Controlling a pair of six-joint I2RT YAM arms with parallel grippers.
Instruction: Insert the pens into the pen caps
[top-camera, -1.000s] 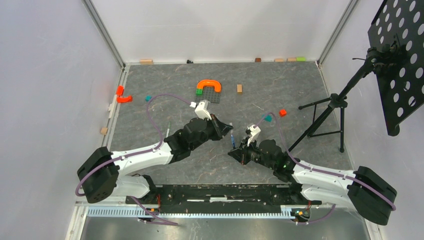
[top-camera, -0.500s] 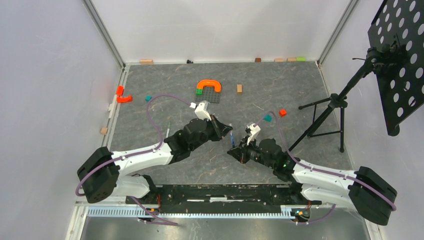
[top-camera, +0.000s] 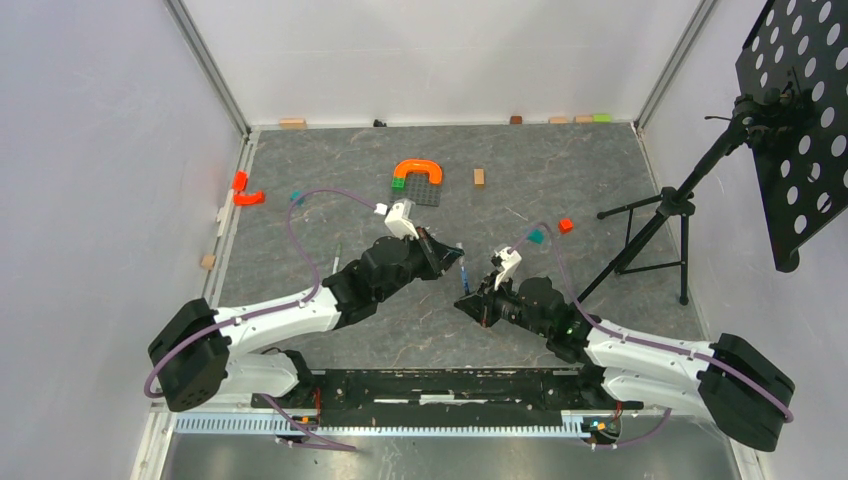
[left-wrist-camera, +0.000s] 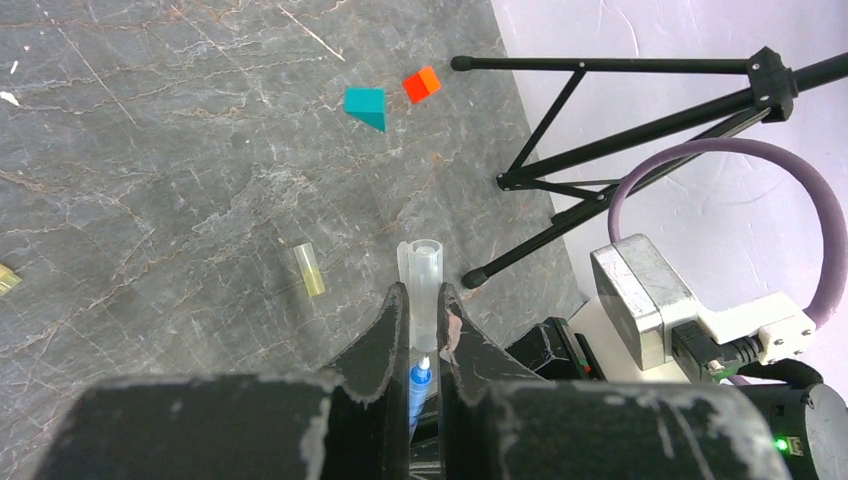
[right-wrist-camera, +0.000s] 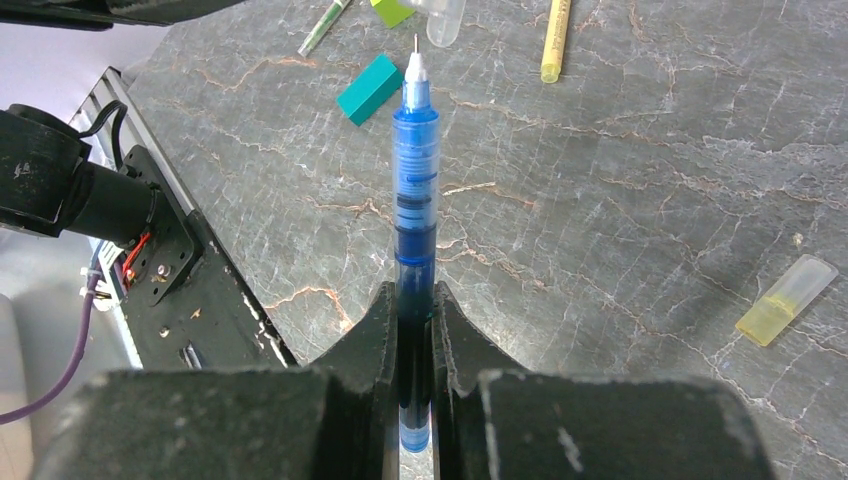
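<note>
The left gripper (left-wrist-camera: 423, 300) pinched a clear pen cap (left-wrist-camera: 424, 262) between its fingers, held in the air over the grey table (left-wrist-camera: 150, 180). The right gripper (right-wrist-camera: 413, 300) was clamped on the blue pen (right-wrist-camera: 414, 160) near its back end, with the tip just beside the cap and not inside it. A tan-yellow pen (right-wrist-camera: 553, 40) and a yellow cap (right-wrist-camera: 786, 300) lay on the table.

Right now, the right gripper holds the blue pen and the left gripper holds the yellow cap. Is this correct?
Not quite. The left gripper holds a clear cap, not the yellow one; the yellow cap lies loose on the table, as the left wrist view shows. The right gripper does hold the blue pen.
</note>
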